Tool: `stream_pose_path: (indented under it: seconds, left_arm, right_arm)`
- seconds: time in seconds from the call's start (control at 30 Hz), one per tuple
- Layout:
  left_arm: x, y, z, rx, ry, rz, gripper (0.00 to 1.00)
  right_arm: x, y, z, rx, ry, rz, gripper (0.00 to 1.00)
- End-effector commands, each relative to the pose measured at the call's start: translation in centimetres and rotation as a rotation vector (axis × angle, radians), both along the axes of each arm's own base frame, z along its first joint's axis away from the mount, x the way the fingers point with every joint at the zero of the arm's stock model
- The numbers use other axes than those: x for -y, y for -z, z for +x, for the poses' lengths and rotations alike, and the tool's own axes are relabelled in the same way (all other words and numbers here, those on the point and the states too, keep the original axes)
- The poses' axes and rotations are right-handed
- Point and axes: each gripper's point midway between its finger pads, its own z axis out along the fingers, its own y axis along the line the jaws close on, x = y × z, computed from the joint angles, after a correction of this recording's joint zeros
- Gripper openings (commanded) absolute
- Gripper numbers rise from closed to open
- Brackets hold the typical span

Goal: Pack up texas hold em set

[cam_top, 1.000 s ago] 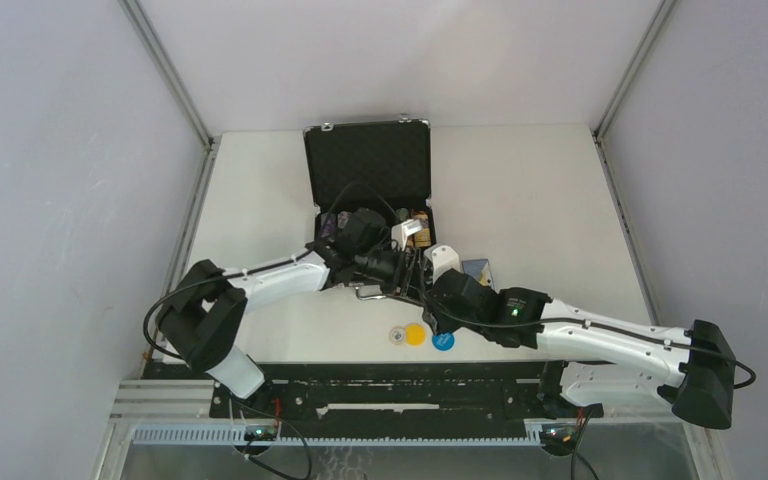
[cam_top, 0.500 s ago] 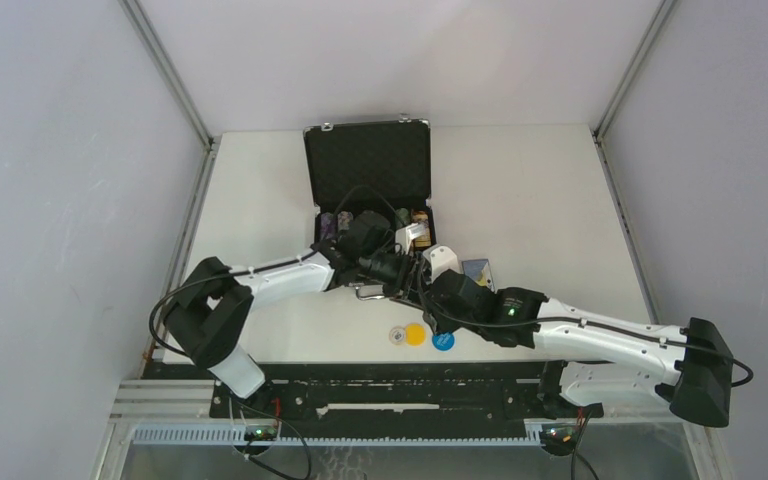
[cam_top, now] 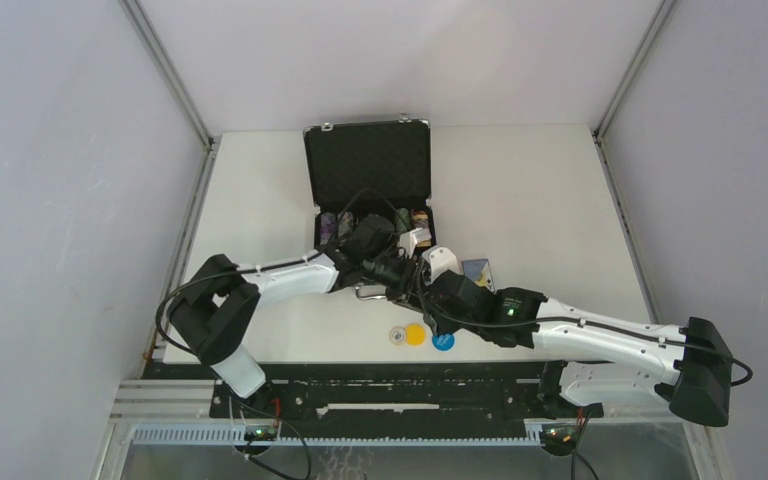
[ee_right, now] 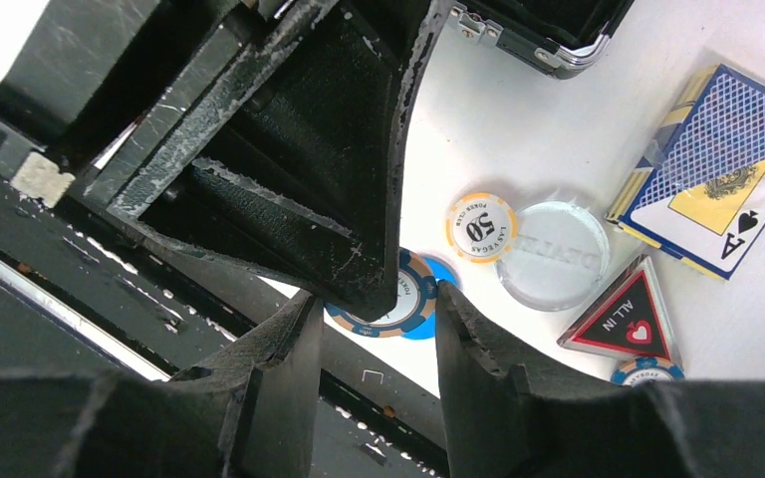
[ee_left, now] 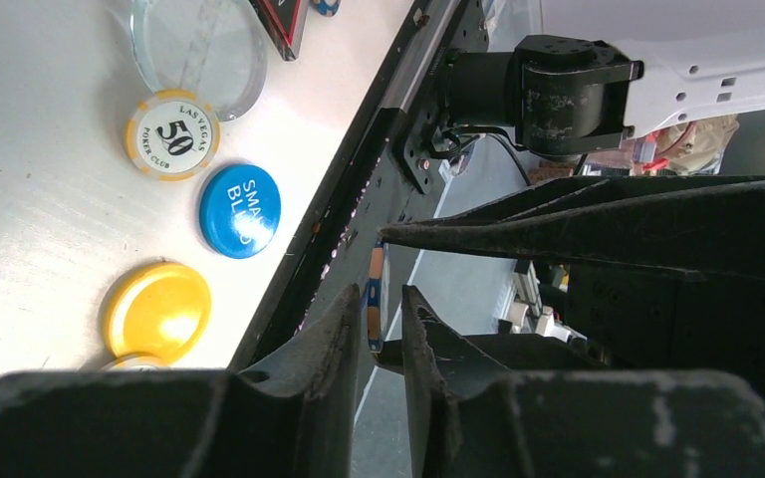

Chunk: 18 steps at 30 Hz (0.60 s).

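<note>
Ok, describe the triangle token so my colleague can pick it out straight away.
Start at the open black case at the table's middle. To its right lies the card deck, and the triangle token sits beside that. It is the only three-cornered piece, black with a red edge, marked ALL IN; the chips nearby are round.
</note>
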Motion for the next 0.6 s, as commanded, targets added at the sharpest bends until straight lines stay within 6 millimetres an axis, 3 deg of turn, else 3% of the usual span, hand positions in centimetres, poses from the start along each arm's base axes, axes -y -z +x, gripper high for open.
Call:
stream_pose_path:
  seconds: [0.0,0.23,0.3,0.5,0.57]
  left_arm:
    - [0.9,-1.2,-1.0,0.020,0.072,-0.045,0.24]
    - [0.9,-1.0,-1.2,0.018,0.079,-0.044,0.10]
    - [1.0,-1.1,-1.2,0.022,0.080,-0.047,0.01]
    - [1.1,-1.7,-0.9,0.074,0.092,-0.066,0.00]
    - [1.1,-2.1,-0.4,0.111,0.095,-0.073,0.00]
  right_arm:
    - [-1.5,-3.0,1.1,0.071,0.004,0.080,0.44]
    - [-1.5,-2.9,1.0,0.067,0.004,0.080,0.44]
    - [-1.5,-2.9,1.0,0.065,0.006,0.079,0.44]
    - [-1.2,-2.6,0.9,0.060,0.011,0.076,0.45]
    - [-1.0,-2.5,0.8,0.057,0.009,0.072,0.54]
